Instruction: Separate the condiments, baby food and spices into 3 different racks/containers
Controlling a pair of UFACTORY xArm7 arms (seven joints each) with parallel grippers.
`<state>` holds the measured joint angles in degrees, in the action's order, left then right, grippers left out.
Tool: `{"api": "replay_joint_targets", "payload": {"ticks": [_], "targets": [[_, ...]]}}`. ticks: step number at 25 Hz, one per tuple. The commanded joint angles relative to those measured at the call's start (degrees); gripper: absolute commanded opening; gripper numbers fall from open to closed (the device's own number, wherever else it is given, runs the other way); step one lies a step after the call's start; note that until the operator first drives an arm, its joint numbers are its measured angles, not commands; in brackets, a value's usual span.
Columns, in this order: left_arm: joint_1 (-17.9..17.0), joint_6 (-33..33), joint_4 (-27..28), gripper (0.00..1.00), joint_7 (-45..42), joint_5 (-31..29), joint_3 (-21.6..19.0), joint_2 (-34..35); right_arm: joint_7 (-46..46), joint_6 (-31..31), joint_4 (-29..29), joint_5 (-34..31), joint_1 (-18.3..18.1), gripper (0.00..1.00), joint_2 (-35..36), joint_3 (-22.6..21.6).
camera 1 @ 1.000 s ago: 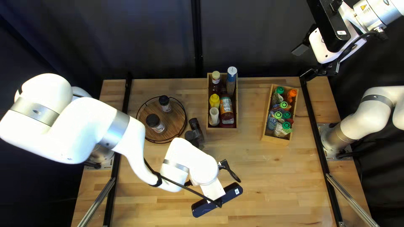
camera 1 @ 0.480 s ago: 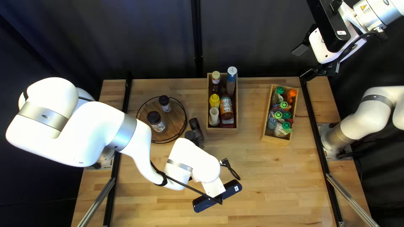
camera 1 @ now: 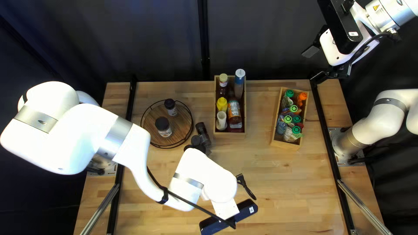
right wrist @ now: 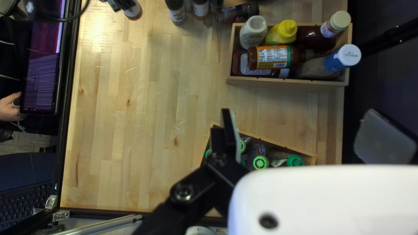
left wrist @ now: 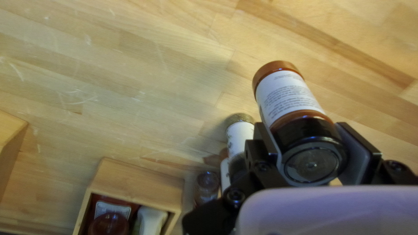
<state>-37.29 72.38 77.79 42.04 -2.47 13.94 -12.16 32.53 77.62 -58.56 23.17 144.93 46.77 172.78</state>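
My left gripper (camera 1: 224, 211), its fingers hidden under the wrist in the top left view, belongs to the arm over the near table. In the left wrist view the left gripper (left wrist: 310, 146) is shut on the black cap of a spice jar (left wrist: 289, 96). Several other spice bottles (camera 1: 201, 129) are beside the round wooden rack (camera 1: 177, 125), which bears two black-capped jars (camera 1: 163, 125). Condiments fill one wooden box (camera 1: 230, 135); green- and orange-capped baby food pouches (camera 1: 288, 119) fill another (camera 1: 284, 145). My right gripper (camera 1: 316, 64) is raised beyond the table; the right gripper (right wrist: 305, 135) is open and empty.
Black rails (camera 1: 333, 156) run along the table's sides, with a dark curtain (camera 1: 165, 39) behind. A person's hand (right wrist: 9, 106) rests by a screen (right wrist: 41, 74) beyond the table's near edge. My left arm spans the table's left part.
My left wrist first shifted slightly toward the far edge, then back nearer and rightward. More of the spice bottles' dark caps beside the rack shows now. My right arm is unmoved.
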Motion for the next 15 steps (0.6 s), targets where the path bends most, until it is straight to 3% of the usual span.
{"api": "replay_joint_targets", "payload": {"ticks": [1, 5, 9, 15], "targets": [[-0.3, 5.1, -2.2, 0.0, -7.0, -4.4, 0.9, 8.3, 0.0, 0.0, 0.0, 0.0, 0.0, 1.0, 0.0, 0.0], [0.8, 8.0, -6.6, 0.0, -14.8, -10.0, 1.4, 16.0, 0.0, 0.0, 0.0, 0.0, 0.0, 1.0, 0.0, 0.0], [4.5, 9.7, -14.2, 0.0, -21.3, -15.7, 2.7, 26.1, 0.0, 0.0, 0.0, 0.0, 0.0, 1.0, 0.0, 0.0], [10.1, 8.2, -22.1, 0.0, -25.2, -20.6, 6.3, 33.4, 0.0, 0.0, 0.0, 0.0, 0.0, 1.0, 0.0, 0.0]]}}
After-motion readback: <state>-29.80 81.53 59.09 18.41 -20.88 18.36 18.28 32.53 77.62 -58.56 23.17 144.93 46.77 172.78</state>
